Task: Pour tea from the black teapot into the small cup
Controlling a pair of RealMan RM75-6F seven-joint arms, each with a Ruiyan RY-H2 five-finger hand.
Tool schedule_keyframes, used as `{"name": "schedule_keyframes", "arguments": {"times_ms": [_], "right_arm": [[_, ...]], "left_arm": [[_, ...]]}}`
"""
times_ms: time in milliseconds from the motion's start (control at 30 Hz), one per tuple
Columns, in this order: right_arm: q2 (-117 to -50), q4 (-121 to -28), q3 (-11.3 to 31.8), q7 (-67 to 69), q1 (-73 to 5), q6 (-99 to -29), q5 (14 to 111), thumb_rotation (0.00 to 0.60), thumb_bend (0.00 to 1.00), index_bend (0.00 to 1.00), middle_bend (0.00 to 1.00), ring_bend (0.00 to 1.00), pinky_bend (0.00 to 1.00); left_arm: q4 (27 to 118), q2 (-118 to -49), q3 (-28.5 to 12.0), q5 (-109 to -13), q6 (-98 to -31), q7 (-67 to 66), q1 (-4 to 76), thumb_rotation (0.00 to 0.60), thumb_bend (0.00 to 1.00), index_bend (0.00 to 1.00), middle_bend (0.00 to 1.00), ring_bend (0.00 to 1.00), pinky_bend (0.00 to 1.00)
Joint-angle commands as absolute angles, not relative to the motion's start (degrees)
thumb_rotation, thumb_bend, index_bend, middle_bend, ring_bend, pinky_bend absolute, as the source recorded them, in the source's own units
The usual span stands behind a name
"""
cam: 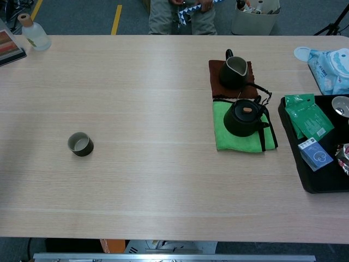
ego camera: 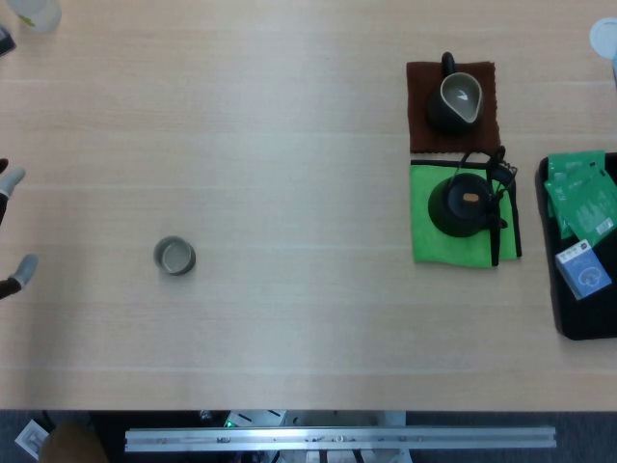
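**Left hand at tabletop edge, teapot untouched**

Left hand [ego camera: 10, 227] shows only as fingertips at the left edge of the tabletop [ego camera: 289, 145] in head view; they're spread apart w/ nothing between them, but most of the hand is out of frame. Right hand isn't visible in either view.

Black teapot [ego camera: 466, 204] sits upright on a green cloth [ego camera: 429, 246] toward the right edge, lid on, handle up. Just behind it, a dark pitcher [ego camera: 454, 101] rests on a brown cloth [ego camera: 419, 135]. Small cup [ego camera: 174, 257] stands upright by itself toward the left side, well apart from the teapot, nearer the front edge than the back. Black tray [ego camera: 569, 323] w/ packets sits at the right edge.

Progress, judging by layout: nothing started. Teapot not gripped or lifted, cup looks empty. Everything's left: reach, grasp the handle, carry across to the cup, tilt, pour.
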State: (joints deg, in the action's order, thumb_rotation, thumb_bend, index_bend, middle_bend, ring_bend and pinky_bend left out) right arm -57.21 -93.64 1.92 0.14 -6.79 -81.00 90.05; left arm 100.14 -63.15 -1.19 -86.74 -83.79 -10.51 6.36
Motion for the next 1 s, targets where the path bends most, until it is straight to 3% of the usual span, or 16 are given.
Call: {"name": "schedule_keyframes", "arguments": {"times_ms": [33, 1000], "right_arm": [[-57.12, -93.85, 2.09, 0.01, -7.77, -80.03, 90.69, 0.6, 0.0, 0.28, 0.36, 0.26, 0.27], [-63.31, -90.1, 3.85, -3.83, -18.63, -68.23, 89.97, 0.6, 0.0, 0.28, 0.36, 0.26, 0.27]], "left_arm": [[100.13, -63.15, -1.2, -86.71, -83.77, -10.45, 6.36, 0.6, 0.23, 0.11, 0.11, 0.1, 0.07], [98.9, -63.7, -1.81, -83.24, -80.53, -10.67, 7.58, 0.6, 0.23, 0.11, 0.11, 0.1, 0.07]]}}
